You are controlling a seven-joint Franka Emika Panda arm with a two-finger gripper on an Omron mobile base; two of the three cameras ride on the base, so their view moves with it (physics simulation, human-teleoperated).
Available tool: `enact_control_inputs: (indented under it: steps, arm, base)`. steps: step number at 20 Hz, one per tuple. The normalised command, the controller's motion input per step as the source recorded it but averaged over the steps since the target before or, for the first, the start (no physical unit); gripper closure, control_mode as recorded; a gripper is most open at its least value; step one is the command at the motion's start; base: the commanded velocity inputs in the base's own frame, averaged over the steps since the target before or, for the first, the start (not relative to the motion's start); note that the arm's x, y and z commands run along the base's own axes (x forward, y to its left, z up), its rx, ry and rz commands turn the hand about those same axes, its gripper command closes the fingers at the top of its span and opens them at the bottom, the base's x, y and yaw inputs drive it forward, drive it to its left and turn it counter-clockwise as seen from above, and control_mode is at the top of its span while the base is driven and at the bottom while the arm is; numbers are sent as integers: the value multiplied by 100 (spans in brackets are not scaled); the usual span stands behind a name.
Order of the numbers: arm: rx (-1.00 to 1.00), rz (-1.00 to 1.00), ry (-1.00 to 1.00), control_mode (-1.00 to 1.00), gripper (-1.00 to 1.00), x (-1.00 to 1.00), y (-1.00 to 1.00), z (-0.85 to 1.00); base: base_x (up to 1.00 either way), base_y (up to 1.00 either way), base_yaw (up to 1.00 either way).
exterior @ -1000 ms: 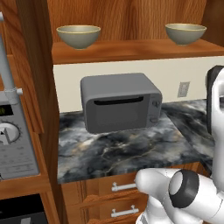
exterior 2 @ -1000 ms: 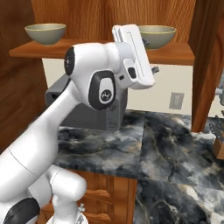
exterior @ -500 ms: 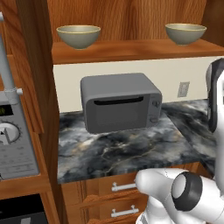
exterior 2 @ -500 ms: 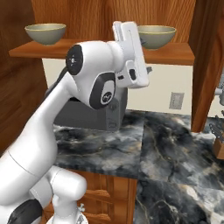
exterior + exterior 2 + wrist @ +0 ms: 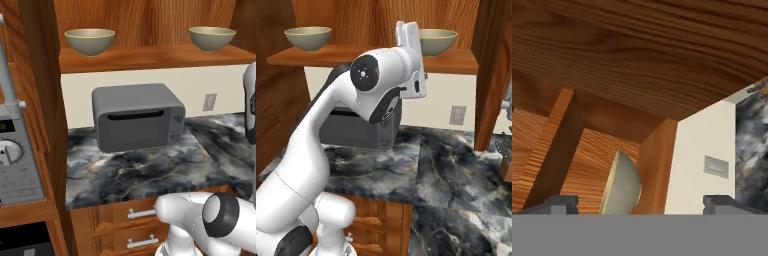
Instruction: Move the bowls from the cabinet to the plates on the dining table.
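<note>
Two grey-olive bowls stand on the wooden shelf (image 5: 150,57) of the open cabinet, one at the left (image 5: 90,40) and one at the right (image 5: 212,37). In the right base view my raised white hand (image 5: 408,40) is just in front of the right bowl (image 5: 438,41), partly covering it, while the left bowl (image 5: 308,37) stands apart. The hand view is rolled sideways: my gripper (image 5: 641,204) is open, and the bowl (image 5: 623,185) shows between its fingertips, beyond them, resting on the shelf (image 5: 654,165). Nothing is held. The plates and the dining table are out of view.
A grey toaster oven (image 5: 137,116) sits on the marbled counter (image 5: 145,172) under the shelf, with a wall outlet (image 5: 210,102) behind. Wooden drawers (image 5: 130,220) lie below. An appliance panel (image 5: 15,160) stands at the left, and a knife block (image 5: 504,157) at the far right.
The wrist has rolled so the hand now stands more upright and edge-on before the right bowl, and the arm has leaned slightly right. The bowls have not moved.
</note>
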Motion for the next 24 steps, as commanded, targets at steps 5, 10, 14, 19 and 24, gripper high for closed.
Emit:
enact_control_inputs:
  steps: [5,10,14,19,24]
  arm:
    - [6,11,-14,-100,-100,5,19,1]
    - [2,9,-14,-100,-100,2,28,7]
    - [5,9,-3,-100,-100,18,18,4]
    - [7,8,1,-100,-100,26,11,5]
    - [9,7,5,-100,-100,23,6,8]
  base:
    - [0,0,0]
    - [0,0,0]
    - [0,0,0]
    - [0,0,0]
    - [0,0,0]
